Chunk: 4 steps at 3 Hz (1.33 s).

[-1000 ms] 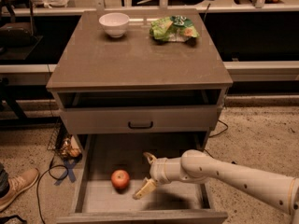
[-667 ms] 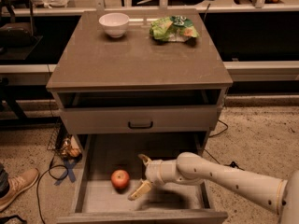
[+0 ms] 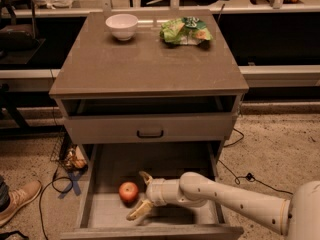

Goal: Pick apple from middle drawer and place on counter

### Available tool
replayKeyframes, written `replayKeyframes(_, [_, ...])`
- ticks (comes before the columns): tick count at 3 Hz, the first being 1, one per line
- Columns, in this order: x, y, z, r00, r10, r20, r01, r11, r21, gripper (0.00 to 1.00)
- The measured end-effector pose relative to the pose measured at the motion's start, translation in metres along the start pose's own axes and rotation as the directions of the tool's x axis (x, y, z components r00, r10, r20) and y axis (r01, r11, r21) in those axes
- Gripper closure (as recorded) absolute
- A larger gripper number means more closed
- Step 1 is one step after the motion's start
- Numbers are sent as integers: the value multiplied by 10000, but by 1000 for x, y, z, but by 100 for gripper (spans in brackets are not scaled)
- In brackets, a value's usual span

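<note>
Low in the frame, just left of the middle: the apple, small, round and red. Lying on the pale floor of the middle drawer, near the left side. Drawer standing open at the bottom of the cabinet.

Right next to the apple, on its right: the claw. Spread wide open, with one finger up above and one finger down below. Open side facing the apple. Nothing held in it. Apple very close to the gap, maybe touching, hard to tell. Not squeezed.

Behind the claw, a fat white arm coming in from the lower right corner and reaching across the drawer.

Above the open drawer, a grey drawer front with a little black handle. Shut.

On top, filling the upper middle of the frame: the tabletop, flat and grey-brown. At its far edge, a white bowl toward the left and a green and yellow snack bag toward the right. Well apart from each other.

Lower left corner: a tan shoe on the speckled floor, with dark wires near it.
</note>
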<state>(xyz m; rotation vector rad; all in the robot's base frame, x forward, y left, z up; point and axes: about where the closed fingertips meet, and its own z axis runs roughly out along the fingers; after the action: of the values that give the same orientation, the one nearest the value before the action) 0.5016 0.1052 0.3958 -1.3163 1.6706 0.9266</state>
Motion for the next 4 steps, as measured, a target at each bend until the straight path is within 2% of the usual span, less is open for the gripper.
replayKeyframes(1, [4, 3, 5, 10000, 39, 10, -39, 10000, -64, 0])
replayKeyframes(2, [9, 6, 10, 9999, 117, 19, -116, 9998, -186, 18])
replayKeyframes(4, [13, 10, 19, 9987, 494, 81, -490, 9977, -460, 64])
